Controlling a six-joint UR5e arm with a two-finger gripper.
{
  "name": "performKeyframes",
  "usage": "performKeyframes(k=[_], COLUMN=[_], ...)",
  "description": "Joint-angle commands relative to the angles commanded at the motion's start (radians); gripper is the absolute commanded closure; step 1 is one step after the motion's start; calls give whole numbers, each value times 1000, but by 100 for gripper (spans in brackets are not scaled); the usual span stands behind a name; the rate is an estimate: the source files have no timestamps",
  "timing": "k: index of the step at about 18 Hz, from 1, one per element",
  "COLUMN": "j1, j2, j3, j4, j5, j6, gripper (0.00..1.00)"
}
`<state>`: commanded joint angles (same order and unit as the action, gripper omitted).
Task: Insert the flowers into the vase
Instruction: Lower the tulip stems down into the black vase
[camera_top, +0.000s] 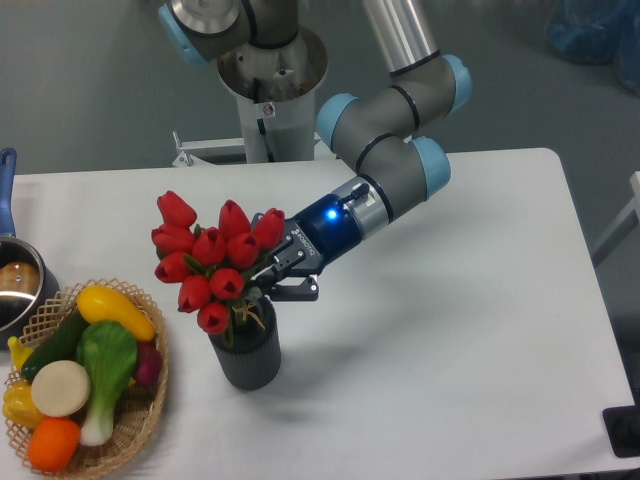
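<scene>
Stems of the flowers (215, 262) sit in the mouth of the vase (245, 353), near the bench's left side. The pincer (268, 290) grips the bunch low. Insertion looks nearly done; next comes letting go and a clean retreat backward, away from the vase.
</scene>
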<state>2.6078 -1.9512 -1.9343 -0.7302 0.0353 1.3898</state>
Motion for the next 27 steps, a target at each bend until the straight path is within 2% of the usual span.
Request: performKeyframes(k=[8, 27], j1=[-2, -3], j2=[-52, -54], j3=[-15, -52], j4=[0, 0], j5=[0, 2], j6=[120, 132], gripper=[82, 82])
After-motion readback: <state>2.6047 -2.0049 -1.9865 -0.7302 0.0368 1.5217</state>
